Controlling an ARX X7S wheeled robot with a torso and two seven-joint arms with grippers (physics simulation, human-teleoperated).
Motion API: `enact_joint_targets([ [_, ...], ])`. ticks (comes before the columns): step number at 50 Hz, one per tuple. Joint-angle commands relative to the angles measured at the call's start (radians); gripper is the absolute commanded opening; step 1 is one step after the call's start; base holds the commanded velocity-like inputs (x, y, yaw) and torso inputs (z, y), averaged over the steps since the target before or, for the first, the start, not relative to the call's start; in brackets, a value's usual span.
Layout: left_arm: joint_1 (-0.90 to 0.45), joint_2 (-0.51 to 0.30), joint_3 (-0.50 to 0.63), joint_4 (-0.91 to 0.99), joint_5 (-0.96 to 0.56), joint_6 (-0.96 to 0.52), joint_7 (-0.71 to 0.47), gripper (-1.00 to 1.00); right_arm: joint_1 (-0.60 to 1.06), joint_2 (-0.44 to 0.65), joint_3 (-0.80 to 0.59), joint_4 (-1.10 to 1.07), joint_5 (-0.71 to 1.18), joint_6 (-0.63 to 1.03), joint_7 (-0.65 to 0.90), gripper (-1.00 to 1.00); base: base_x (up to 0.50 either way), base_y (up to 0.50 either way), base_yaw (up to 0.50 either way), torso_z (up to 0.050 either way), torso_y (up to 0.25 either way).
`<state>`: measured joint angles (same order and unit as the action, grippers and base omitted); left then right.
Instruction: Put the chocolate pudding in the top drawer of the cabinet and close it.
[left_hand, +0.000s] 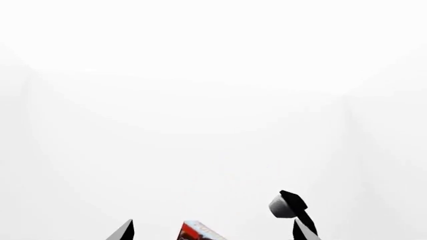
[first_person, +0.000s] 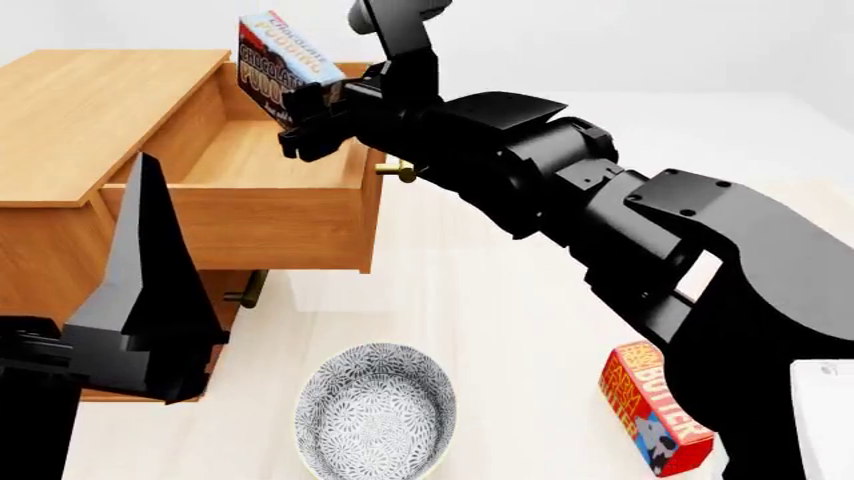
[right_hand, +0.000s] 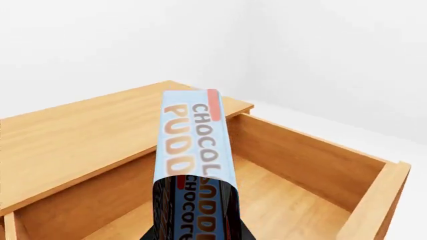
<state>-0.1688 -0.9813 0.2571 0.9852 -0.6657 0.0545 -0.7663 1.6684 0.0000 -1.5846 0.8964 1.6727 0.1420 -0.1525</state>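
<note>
Over the top drawer (first_person: 267, 165), chocolate pudding (first_person: 274, 68) upright.

A bare simulated room: blank white walls, a pale surface (first_person: 507, 330), one wooden cabinet (first_person: 80, 110) at upper left

Plain white walls (first_person: 641, 40) behind a pale beige floor (first_person: 494, 300), evenly lit.
</note>
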Motion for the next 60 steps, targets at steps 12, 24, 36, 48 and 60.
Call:
enact_joint_targets([
  [12, 0.003, 0.002, 0.009, -0.010, 0.006, 0.012, 0.002, 1.00, -0.015, 0.000, 0.009, -0.019, -0.040, 0.025, -0.010, -1.00, 0.00, 0.00, 0.00, 0.000, 0.000],
  [24, 0.011, -0.003, 0.008, -0.012, 0.007, 0.023, 0.000, 1.00, -0.003, 0.000, 0.011, -0.014, -0.035, 0.012, -0.012, 1.00, 0.00, 0.00, 0.00, 0.000, 0.000],
  [36, 0.029, -0.013, 0.003, -0.005, 0.011, 0.034, -0.006, 1.00, 0.010, 0.000, 0.011, -0.019, -0.019, -0.037, -0.034, 1.00, 0.00, 0.00, 0.00, 0.000, 0.000],
  [48, 0.000, -0.007, 0.016, -0.007, 0.005, 0.018, -0.006, 1.00, 0.025, 0.000, 0.012, 0.031, 0.026, -0.093, -0.056, 1.00, 0.00, 0.00, 0.00, 0.000, 0.000],
  [60, -0.016, -0.009, 0.025, 0.000, 0.004, 0.005, -0.009, 1.00, 0.000, 0.008, 0.046, 0.085, 0.113, -0.198, -0.087, 1.00, 0.00, 0.00, 0.00, 0.000, 0.000],
])
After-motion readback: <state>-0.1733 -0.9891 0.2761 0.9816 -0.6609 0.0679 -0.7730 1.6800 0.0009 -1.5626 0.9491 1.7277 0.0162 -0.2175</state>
